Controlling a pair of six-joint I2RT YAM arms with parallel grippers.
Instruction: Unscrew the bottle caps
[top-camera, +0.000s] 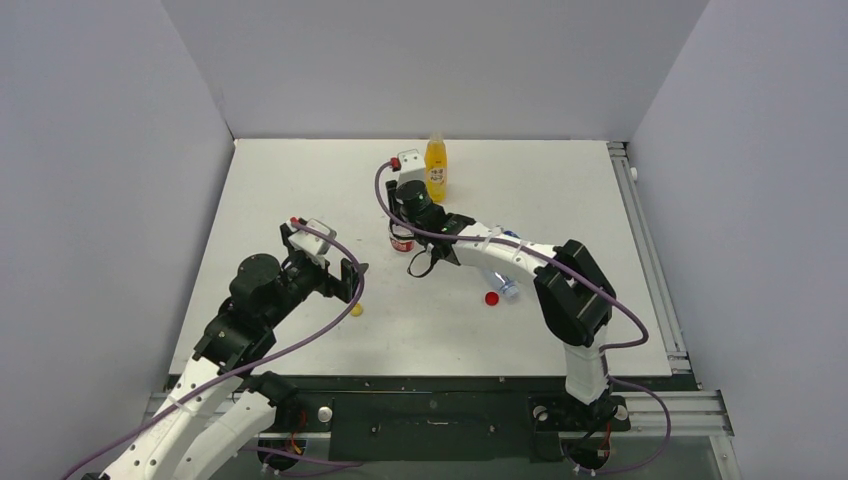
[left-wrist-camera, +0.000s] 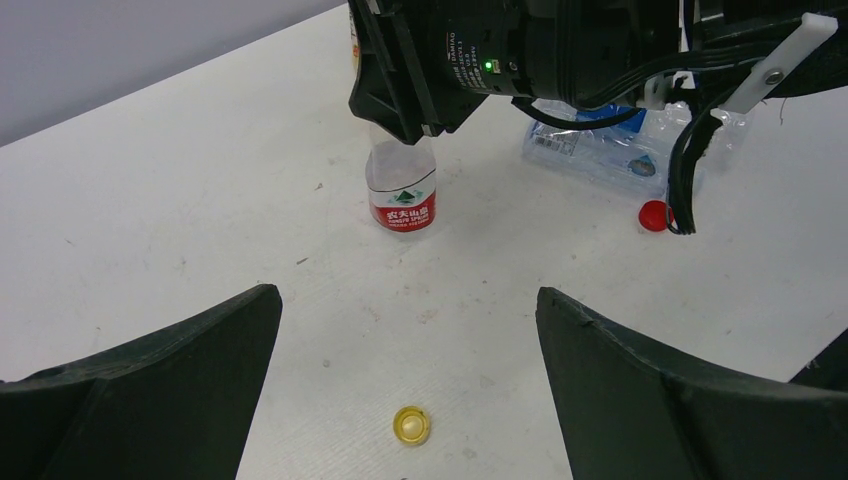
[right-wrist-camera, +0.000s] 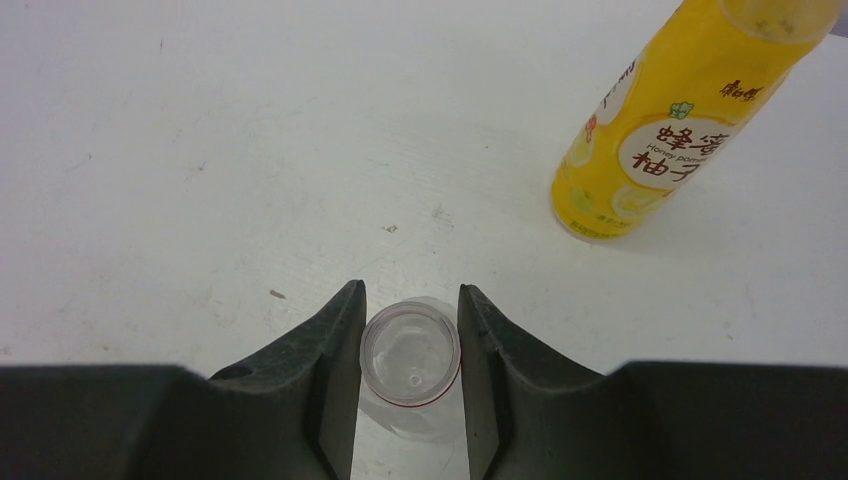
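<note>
The right gripper (right-wrist-camera: 410, 318) is closed on the neck of the red-labelled bottle (left-wrist-camera: 402, 195), with one finger on each side of its mouth. The bottle stands upright on the table (top-camera: 300, 180). From the right wrist view its mouth looks open, with a red ring around the rim. Just beyond it, toward the back wall, the yellow juice bottle (top-camera: 435, 168) stands upright, apart from the gripper. Under the right forearm a clear bottle with a blue label (left-wrist-camera: 600, 150) lies on its side. The red cap (top-camera: 491, 297) lies on the table just beside that bottle, toward the arm bases.

The left gripper (left-wrist-camera: 408, 298) is spread wide and holds nothing. It hangs above the table to the left of the red-labelled bottle and nearer the arm bases. The yellow cap (left-wrist-camera: 411, 425) lies on the table below the gap between its fingers, touching neither, and is well apart from the yellow juice bottle.
</note>
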